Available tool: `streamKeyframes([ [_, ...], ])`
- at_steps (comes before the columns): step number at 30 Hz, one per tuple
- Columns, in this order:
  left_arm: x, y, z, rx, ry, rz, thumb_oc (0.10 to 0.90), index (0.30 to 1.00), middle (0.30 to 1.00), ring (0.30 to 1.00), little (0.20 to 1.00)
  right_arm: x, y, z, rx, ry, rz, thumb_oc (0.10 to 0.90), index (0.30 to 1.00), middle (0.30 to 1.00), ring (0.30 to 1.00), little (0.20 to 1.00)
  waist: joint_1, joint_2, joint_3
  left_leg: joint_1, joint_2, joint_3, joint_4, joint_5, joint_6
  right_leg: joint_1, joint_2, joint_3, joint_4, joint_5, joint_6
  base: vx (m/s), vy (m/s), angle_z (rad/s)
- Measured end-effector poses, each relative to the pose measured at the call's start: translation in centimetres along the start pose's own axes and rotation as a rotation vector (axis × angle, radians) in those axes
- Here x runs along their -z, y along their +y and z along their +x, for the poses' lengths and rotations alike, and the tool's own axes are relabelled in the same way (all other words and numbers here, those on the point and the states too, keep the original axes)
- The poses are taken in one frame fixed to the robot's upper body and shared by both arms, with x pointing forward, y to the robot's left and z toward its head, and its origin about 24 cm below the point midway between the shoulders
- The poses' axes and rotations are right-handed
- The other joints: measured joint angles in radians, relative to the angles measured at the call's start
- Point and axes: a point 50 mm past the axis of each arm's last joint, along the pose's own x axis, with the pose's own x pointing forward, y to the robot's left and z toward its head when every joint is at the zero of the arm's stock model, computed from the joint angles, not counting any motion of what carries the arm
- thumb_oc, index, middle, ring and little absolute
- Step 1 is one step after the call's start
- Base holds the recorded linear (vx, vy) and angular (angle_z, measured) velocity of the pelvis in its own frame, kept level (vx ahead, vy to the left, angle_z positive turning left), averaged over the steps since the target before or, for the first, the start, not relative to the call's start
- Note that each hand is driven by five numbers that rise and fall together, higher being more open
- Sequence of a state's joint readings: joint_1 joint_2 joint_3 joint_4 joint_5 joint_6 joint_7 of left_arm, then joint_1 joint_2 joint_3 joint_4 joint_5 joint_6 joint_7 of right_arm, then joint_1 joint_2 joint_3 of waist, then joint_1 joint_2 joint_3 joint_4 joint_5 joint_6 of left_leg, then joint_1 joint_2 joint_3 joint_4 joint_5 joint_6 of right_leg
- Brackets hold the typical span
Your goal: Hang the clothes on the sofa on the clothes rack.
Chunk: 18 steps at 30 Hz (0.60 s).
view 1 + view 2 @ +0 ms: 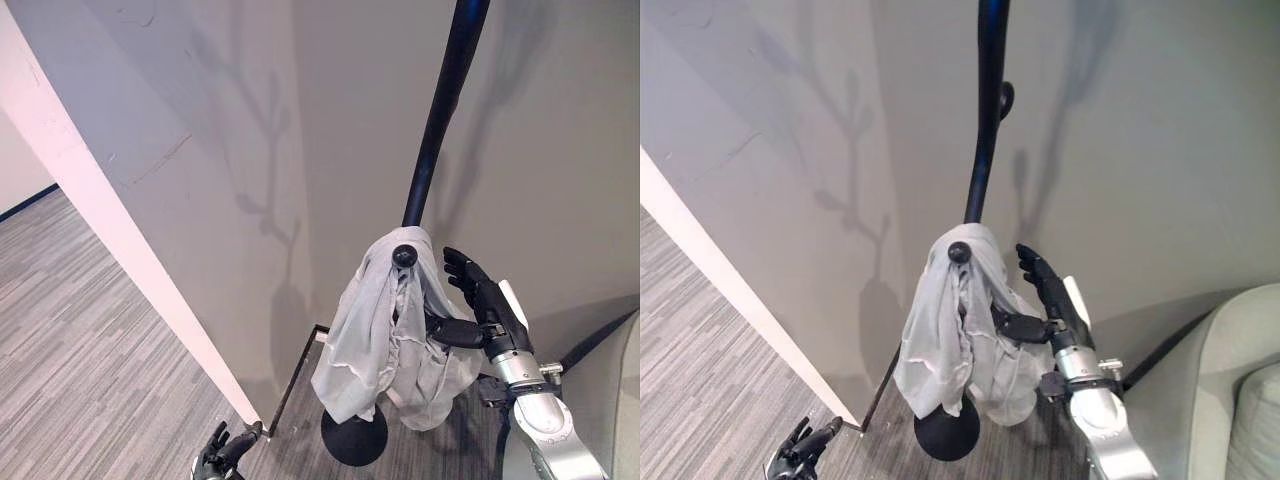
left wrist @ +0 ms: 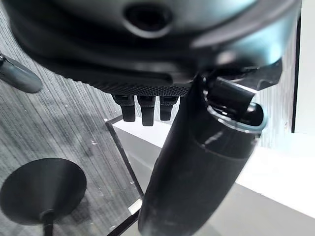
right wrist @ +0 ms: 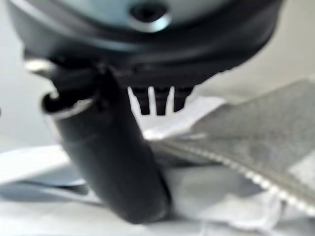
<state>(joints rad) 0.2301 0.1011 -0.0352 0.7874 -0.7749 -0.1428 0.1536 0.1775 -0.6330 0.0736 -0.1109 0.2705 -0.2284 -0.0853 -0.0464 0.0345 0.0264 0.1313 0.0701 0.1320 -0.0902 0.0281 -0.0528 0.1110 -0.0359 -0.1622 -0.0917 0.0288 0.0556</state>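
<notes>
**Grey garment draped on the coat stand, right robot hand beside it**

A corner of plain beige walls (image 1: 250,150) meets a floor of grey striped carpet (image 1: 70,330), with a pale wall edge (image 1: 120,235) running diagonally down toward the floor. At the right edge of the right eye view sits the curved arm of a light grey-green sofa (image 1: 1215,370).

In the corner stands a black clothes rack (image 1: 440,110), a slim curved pole rising from a round black base (image 1: 353,437) on the carpet. A short peg ending in a black ball (image 1: 404,255) sticks out from the pole, and a second peg (image 1: 1006,100) shows higher up on the pole in the right eye view.

A light grey garment (image 1: 375,340) hangs over the pole at the ball peg, its folds falling down to just above the base, bunched and crumpled on both sides of the pole.

The right robot hand (image 1: 480,295) is raised just beside the garment on its right. Its fingers (image 1: 462,268) are straight and point upward, clear of the cloth, while its thumb (image 1: 455,331) reaches sideways to touch the hanging fabric. In the right wrist view the thumb lies against the pale cloth, with a seam running nearby.

The left robot hand (image 1: 222,452) is held well above the floor in front of the wall edge, fingers loosely spread and holding nothing.
</notes>
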Motion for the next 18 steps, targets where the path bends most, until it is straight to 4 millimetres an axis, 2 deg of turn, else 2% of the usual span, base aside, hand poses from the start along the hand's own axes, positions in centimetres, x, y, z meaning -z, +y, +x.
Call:
streamKeyframes([
  [4, 0.6, 0.8, -0.1, 0.014, 0.034, 0.006, 0.8, 0.9, 0.9, 0.9, 0.9, -1.1, -2.5, -0.2, -0.016, -0.027, 0.045, 0.8, 0.9, 0.9, 0.9, 0.9, -0.006, -0.012, 0.004, 0.0, 0.001, 0.002, 0.0, 0.0, 0.0, -0.001, 0.001, 0.002, 0.0, 0.0, 0.0, 0.0, -0.001, -0.01],
  [8, 1.5, 3.3, -0.1, -0.081, 0.08, -0.017, 0.8, 0.9, 0.9, 0.9, 0.9, -1.5, -4.5, -0.6, 0.044, -0.048, 0.134, 0.8, 0.9, 0.9, 0.9, 0.9, -0.023, -0.014, 0.004, 0.0, 0.001, 0.002, 0.0, 0.0, 0.0, -0.001, 0.001, 0.002, 0.0, 0.0, 0.0, 0.0, 0.0, 0.0],
  [10, 2.2, 5.0, -0.2, -0.169, 0.107, -0.121, 0.8, 0.9, 0.9, 0.9, 0.9, -1.3, -5.5, -1.4, 0.092, -0.052, 0.193, 0.8, 0.9, 0.9, 0.9, 0.9, -0.025, -0.016, 0.003, 0.0, 0.001, 0.002, 0.0, 0.0, 0.0, -0.001, 0.001, 0.002, 0.0, 0.0, 0.0, 0.0, 0.0, 0.0],
  [15, 2.9, 7.0, -0.7, -0.259, 0.128, -0.192, 0.8, 0.9, 0.9, 0.9, 0.9, -0.8, -5.9, -2.1, 0.097, -0.045, 0.286, 0.8, 0.9, 0.9, 0.9, 0.9, -0.028, -0.02, -0.002, 0.001, 0.0, 0.004, 0.0, -0.001, 0.0, -0.001, 0.001, 0.004, 0.0, 0.0, 0.0, 0.0, 0.0, 0.0],
  [18, 3.5, 8.0, -1.2, -0.282, 0.151, -0.178, 0.8, 0.9, 0.9, 0.9, 0.9, 0.0, -5.9, -2.6, 0.091, -0.06, 0.438, 0.8, 0.9, 0.9, 0.9, 0.9, -0.027, -0.023, -0.004, 0.001, 0.001, 0.006, 0.0, -0.001, 0.0, -0.002, 0.001, 0.005, 0.0, 0.001, 0.001, 0.0, 0.0, 0.0],
])
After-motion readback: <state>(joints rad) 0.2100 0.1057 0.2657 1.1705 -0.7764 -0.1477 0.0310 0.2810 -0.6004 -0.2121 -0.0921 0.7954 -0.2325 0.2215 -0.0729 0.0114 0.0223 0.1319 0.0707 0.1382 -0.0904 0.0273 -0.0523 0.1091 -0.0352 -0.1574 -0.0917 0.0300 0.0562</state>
